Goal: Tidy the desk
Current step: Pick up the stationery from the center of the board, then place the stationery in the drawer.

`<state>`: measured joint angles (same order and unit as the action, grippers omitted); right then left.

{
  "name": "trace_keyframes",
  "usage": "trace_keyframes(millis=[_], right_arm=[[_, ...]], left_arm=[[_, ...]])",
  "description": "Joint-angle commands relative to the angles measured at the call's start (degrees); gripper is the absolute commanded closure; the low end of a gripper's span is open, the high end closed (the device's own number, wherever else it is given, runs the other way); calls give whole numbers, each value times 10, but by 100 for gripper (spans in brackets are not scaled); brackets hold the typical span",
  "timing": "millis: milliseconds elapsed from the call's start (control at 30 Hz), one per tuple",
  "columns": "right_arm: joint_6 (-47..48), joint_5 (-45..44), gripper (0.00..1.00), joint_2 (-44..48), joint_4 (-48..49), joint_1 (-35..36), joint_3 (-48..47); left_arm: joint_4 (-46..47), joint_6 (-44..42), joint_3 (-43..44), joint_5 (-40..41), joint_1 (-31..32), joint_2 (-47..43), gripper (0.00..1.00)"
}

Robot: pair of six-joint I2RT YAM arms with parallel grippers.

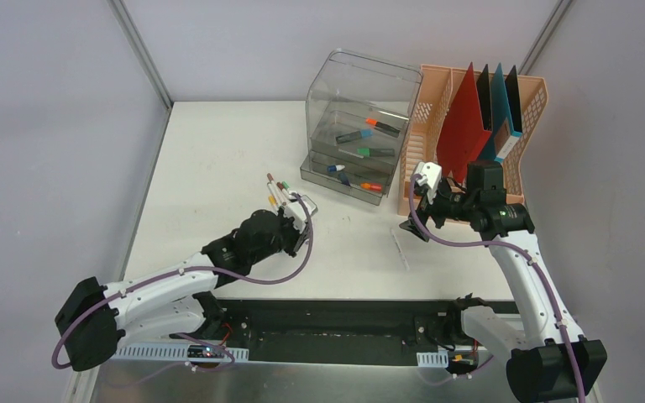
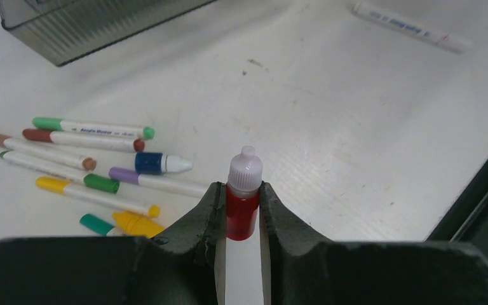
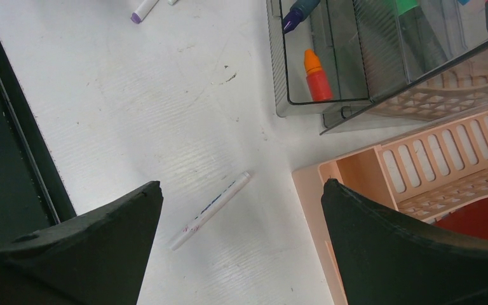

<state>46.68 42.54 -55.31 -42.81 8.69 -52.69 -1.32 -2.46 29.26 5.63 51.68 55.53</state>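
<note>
On the white desk [image 1: 218, 159] my left gripper [image 2: 241, 197] is shut on a small red bottle [image 2: 241, 213] with a white cap. It sits near the desk's middle left in the top view [image 1: 296, 225]. Several coloured markers [image 2: 89, 159] lie just left of it, also seen in the top view [image 1: 279, 191]. My right gripper [image 3: 241, 194] is open and empty above a white pen [image 3: 210, 210], beside the peach file rack [image 3: 356, 184]. The right gripper shows in the top view [image 1: 424, 214] in front of that rack.
A clear drawer box [image 1: 357, 126] holding markers and small bottles stands at the back middle, with an orange bottle [image 3: 318, 76] in its lowest tray. The peach rack [image 1: 437, 92] holds red, black and teal folders. The white pen [image 1: 400, 248] lies near the black front rail [image 1: 336, 323].
</note>
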Motion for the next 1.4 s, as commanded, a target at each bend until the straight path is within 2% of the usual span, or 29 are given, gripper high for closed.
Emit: trace_keyframes(millis=[0,667,933,1167,1267,1367], right_arm=[[14,24,1,10,2,-5,0],[16,30,1,13,-2,-6,-1],[16,31,1,15,-2,-5,-1],[17,31,1,17,-3,-6,-1],[17,32,1,17,-3,-6,-1],[17,32,1,18,-3,-6,-1]], left_arm=[[173,84,-14,-55,-9,-14,100],[338,227,137,-183,-84,169,100],[402,330,187,-209,-133,271,100],[411,477,229,-166,-173,370,100],[383,536,251,-125,-180,399,100],[220,585,315,-55,-179,414,100]])
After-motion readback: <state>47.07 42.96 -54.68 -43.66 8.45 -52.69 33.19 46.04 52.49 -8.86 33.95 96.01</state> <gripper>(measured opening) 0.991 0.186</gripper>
